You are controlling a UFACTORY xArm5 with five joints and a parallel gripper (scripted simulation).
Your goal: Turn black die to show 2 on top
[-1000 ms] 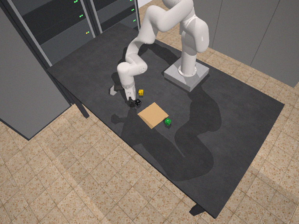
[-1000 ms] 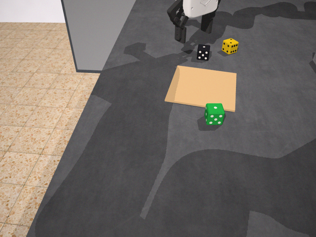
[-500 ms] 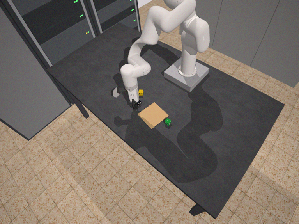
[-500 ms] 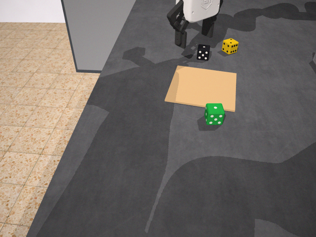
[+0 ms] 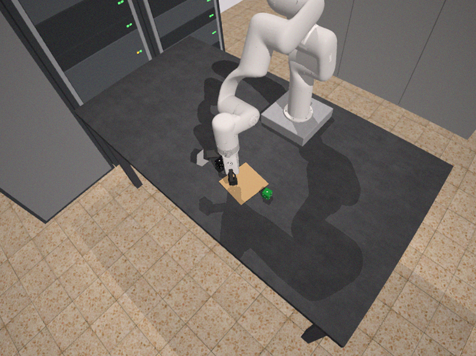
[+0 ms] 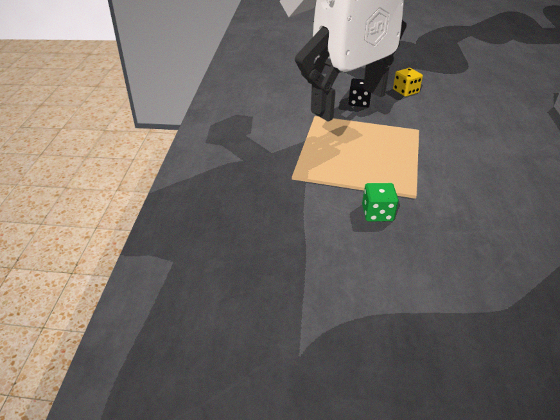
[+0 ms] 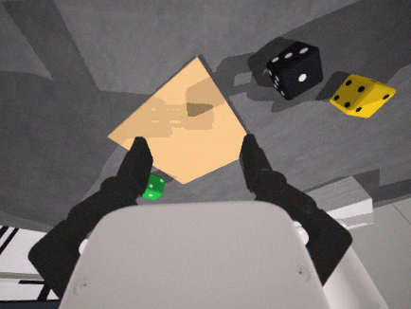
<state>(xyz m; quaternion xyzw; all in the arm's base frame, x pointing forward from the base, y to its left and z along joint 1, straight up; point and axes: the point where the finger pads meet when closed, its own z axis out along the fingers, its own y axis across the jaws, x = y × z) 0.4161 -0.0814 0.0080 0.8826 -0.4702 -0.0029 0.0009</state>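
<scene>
The black die (image 6: 359, 93) lies flat on the dark table, just beyond the far edge of the tan mat (image 6: 359, 155) and off it. Its top face appears to show one pip. It also shows in the wrist view (image 7: 294, 68) and in the top view (image 5: 218, 164). My gripper (image 6: 348, 103) is open and empty and hangs well above the mat, as the wrist view (image 7: 195, 147) shows. The die is beside the fingers, not between them. The mat (image 7: 177, 120) lies flat.
A yellow die (image 6: 408, 81) lies on the table right of the black die, a small gap apart. A green die (image 6: 381, 201) lies on the table against the mat's near edge. A grey cabinet (image 6: 171, 58) stands at the table's left. The arm's base (image 5: 297, 119) is behind.
</scene>
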